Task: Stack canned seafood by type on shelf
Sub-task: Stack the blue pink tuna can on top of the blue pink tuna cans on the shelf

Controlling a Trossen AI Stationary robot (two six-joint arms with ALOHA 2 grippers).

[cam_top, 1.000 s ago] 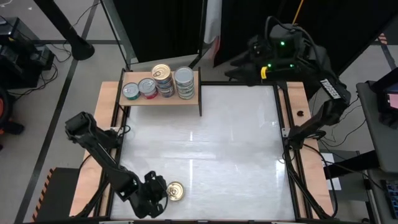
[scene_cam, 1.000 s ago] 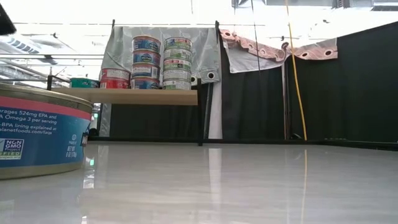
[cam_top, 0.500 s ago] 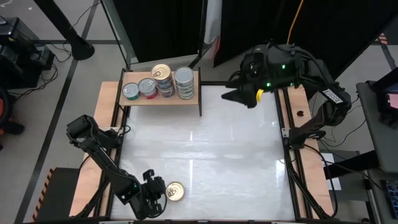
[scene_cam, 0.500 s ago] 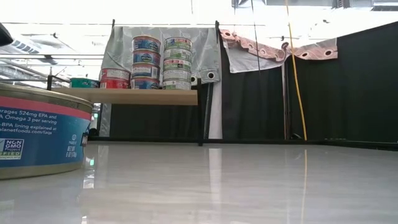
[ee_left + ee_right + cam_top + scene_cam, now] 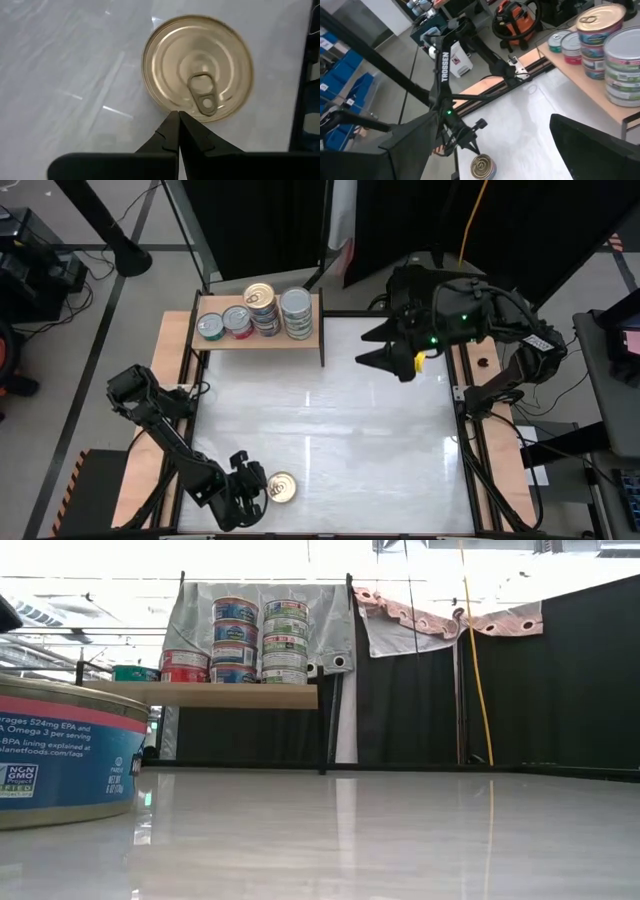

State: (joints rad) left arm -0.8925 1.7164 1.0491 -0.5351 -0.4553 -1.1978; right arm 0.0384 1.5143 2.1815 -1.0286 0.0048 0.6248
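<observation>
High view: your clenched left claw (image 5: 252, 492) sat beside the gold-lidded can (image 5: 282, 487), lower left; right claw (image 5: 388, 352) gaped over bare worktop (image 5: 340, 410).

glossy gold metal can (image 5: 197, 68), light-wood shelf (image 5: 262, 341)

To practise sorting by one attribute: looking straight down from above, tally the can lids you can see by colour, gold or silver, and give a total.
Gold lids: 2 (loose can, gold-topped stack)
Silver lids: 3 (teal-rimmed can, red-rimmed can, silver-topped tall stack)
Total: 5
</observation>
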